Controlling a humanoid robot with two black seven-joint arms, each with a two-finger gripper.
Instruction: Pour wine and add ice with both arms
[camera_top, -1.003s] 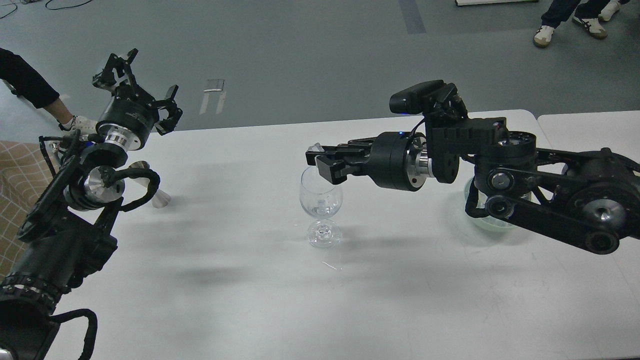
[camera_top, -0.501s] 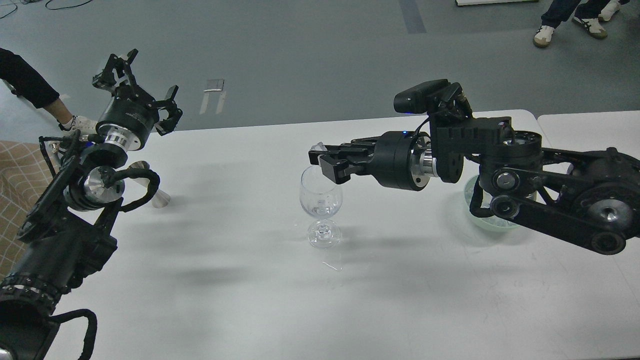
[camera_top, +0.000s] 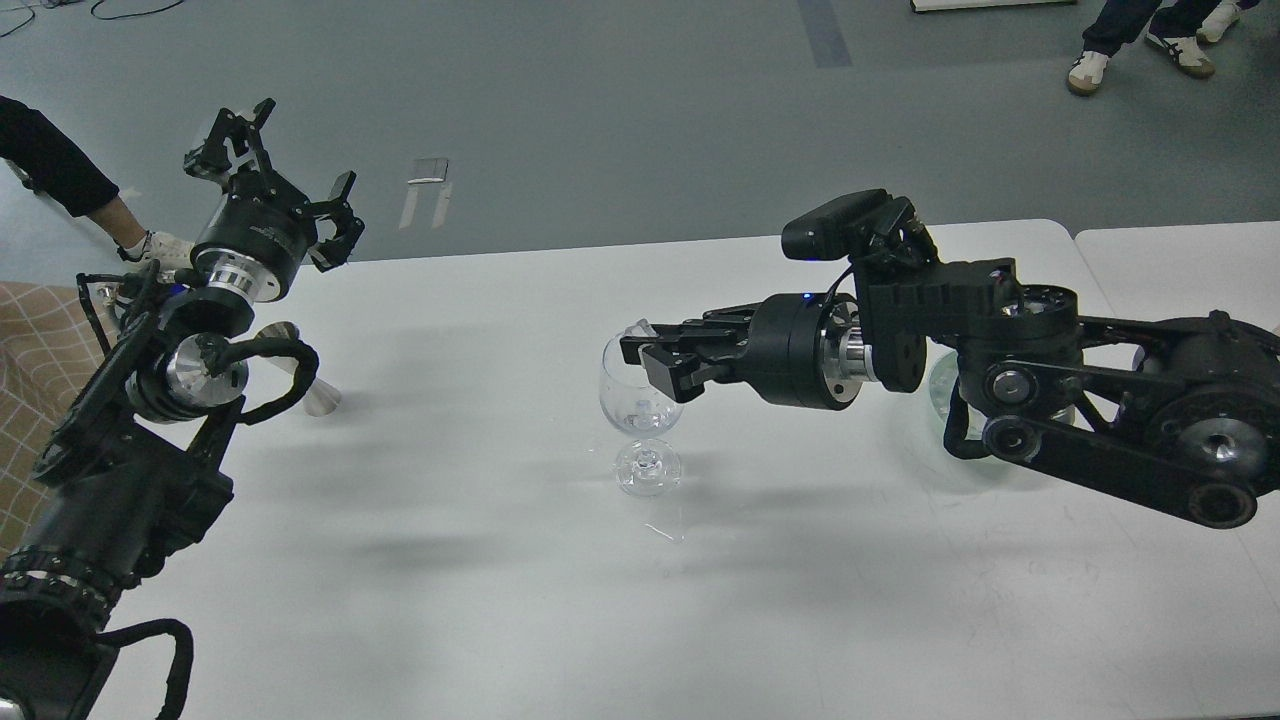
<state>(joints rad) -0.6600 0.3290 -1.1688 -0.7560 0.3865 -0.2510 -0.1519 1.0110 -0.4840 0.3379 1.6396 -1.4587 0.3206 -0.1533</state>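
On the white surface (camera_top: 480, 600) the wine glass (camera_top: 641, 395) stands upright directly beneath the right pincer (camera_top: 650, 352), clamped on a clear ice cube (camera_top: 637, 329) at the rim, while the left pincer (camera_top: 275, 170) hangs spread, empty, well apart.

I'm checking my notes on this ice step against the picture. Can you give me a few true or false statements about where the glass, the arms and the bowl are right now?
1. The wine glass stands upright on the table. True.
2. The right end effector is at the glass's rim, with a clear piece of ice at its tip. True.
3. The left end effector grips the glass's stem. False: it is raised at the far left, open and empty, well away from the glass.
4. The glass is full of red wine. False: it looks clear, with only something colourless at the bottom.
5. A pale green bowl sits behind the right arm. True.
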